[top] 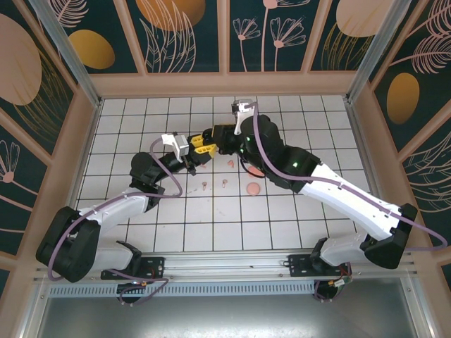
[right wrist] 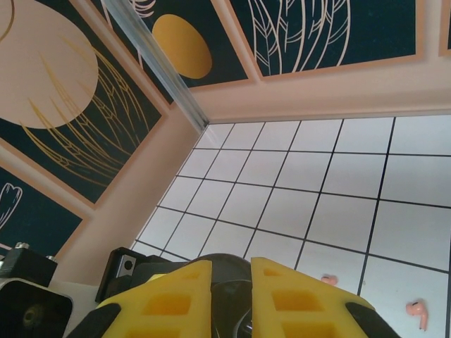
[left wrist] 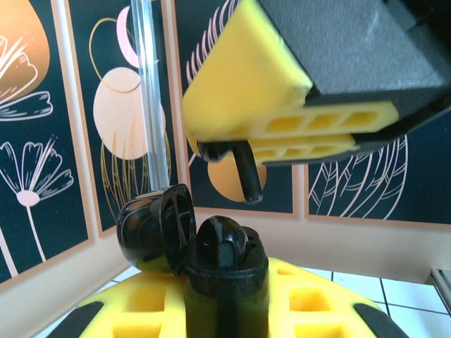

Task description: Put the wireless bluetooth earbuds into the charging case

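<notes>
My left gripper [left wrist: 225, 313] is shut on a black charging case [left wrist: 225, 278], held upright with its lid [left wrist: 156, 229] swung open to the left. One black earbud [left wrist: 224, 243] sits in the case. Just above it, my right gripper [left wrist: 211, 144] is shut on a second black earbud [left wrist: 248, 172], stem pointing down, a short gap above the case. In the top view the left gripper [top: 192, 148] and right gripper [top: 209, 141] meet over the middle of the table. In the right wrist view the dark earbud [right wrist: 236, 303] shows between the right gripper's [right wrist: 232, 271] yellow fingers.
Pink earbuds [top: 204, 186] [top: 224, 184] [top: 232, 163] lie loose on the white tiles in front of the grippers, beside a round pink case [top: 254, 189]. Two of these earbuds [right wrist: 417, 312] [right wrist: 328, 279] appear in the right wrist view. Patterned walls [top: 225, 77] enclose the table.
</notes>
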{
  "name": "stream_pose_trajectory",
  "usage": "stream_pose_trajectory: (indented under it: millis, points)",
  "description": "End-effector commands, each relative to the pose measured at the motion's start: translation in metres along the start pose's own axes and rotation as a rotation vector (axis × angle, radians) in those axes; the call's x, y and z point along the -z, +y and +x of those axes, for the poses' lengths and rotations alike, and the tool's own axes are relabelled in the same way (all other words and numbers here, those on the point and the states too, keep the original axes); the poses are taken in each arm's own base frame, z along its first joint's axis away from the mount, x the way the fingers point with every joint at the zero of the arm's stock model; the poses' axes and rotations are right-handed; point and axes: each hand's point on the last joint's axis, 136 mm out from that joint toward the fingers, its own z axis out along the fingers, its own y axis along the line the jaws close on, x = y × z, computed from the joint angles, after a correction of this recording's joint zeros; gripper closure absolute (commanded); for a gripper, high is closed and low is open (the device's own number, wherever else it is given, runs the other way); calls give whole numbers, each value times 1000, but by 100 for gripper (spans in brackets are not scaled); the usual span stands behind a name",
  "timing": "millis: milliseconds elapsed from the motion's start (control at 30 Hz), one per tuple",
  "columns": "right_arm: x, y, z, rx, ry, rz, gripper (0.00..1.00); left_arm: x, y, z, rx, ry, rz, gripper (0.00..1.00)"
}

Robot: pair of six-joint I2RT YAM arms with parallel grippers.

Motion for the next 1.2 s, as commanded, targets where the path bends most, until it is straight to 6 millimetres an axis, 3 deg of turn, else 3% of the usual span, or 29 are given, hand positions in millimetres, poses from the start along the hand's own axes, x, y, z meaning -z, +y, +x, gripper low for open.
stream_pose_trajectory:
  millis: [0, 467, 1167]
  points:
    - [10, 4, -16, -15, -81, -13, 83, -4, -6, -23, -33, -67, 29, 100]
    - [1, 6, -6, -14, -66, -11, 83, -4, -9, -24, -31, -69, 35, 100]
    - [-3, -5, 33, 33, -3, 86, 85, -4, -5, -33, -38, -98, 6, 100]
